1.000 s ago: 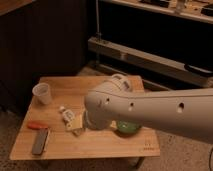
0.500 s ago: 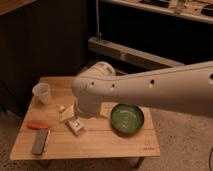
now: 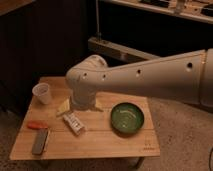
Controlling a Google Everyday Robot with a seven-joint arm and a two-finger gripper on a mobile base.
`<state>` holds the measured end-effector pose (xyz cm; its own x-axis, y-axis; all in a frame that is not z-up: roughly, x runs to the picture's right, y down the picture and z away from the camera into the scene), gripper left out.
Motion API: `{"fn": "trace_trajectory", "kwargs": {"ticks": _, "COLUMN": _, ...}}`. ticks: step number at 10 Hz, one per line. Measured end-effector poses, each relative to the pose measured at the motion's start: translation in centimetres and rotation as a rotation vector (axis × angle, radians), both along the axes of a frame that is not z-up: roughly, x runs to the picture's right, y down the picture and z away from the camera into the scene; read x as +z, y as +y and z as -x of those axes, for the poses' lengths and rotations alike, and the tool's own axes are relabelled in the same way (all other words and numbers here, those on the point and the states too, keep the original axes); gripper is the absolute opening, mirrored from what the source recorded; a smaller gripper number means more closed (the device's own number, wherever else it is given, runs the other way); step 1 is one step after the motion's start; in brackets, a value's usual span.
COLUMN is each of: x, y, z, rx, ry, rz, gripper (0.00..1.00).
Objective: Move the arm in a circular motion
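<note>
Here we see the arm [image 3: 131, 76] reaching from the right over a wooden table [image 3: 100, 144], its gripper [image 3: 64, 106] high above the middle, fingers open, green bowl [image 3: 127, 118] alongside.

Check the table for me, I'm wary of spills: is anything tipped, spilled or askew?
A white bottle lies on its side. The cup stands upright, the green bowl sits flat, and no spill shows on the wooden table. The arm hangs over the table's middle; its gripper's open fingers show beneath it.
</note>
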<state>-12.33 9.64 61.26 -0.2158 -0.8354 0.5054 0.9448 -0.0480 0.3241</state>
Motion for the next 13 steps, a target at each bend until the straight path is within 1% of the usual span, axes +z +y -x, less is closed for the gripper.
{"fn": "trace_trajectory", "kwargs": {"ticks": 2, "x": -0.1, "y": 0.2, "z": 0.0, "rx": 0.002, "ry": 0.004, "rz": -0.001, "gripper": 1.00}}
{"fn": "trace_trajectory", "kwargs": {"ticks": 3, "x": -0.3, "y": 0.3, "z": -0.2, "rx": -0.003, "ry": -0.003, "rz": -0.001, "gripper": 1.00}}
{"fn": "trace_trajectory", "kwargs": {"ticks": 5, "x": 0.6, "y": -1.0, "z": -0.8, "rx": -0.008, "ry": -0.009, "rz": -0.001, "gripper": 1.00}}
{"fn": "trace_trajectory", "kwargs": {"ticks": 7, "x": 1.3, "y": -1.8, "z": 0.7, "rx": -0.019, "ry": -0.017, "rz": -0.001, "gripper": 1.00}}
{"fn": "trace_trajectory", "kwargs": {"ticks": 8, "x": 1.4, "y": -2.1, "z": 1.9, "rx": -0.019, "ry": -0.027, "rz": 0.001, "gripper": 1.00}}
{"fn": "trace_trajectory", "kwargs": {"ticks": 9, "x": 1.6, "y": -2.4, "z": 1.8, "rx": -0.019, "ry": -0.024, "rz": 0.001, "gripper": 1.00}}
{"fn": "trace_trajectory", "kwargs": {"ticks": 11, "x": 1.9, "y": -2.9, "z": 1.0, "rx": -0.029, "ry": -0.038, "rz": 0.001, "gripper": 1.00}}
{"fn": "trace_trajectory", "kwargs": {"ticks": 13, "x": 3.1, "y": -4.3, "z": 0.4, "rx": -0.028, "ry": -0.041, "rz": 0.002, "gripper": 1.00}}
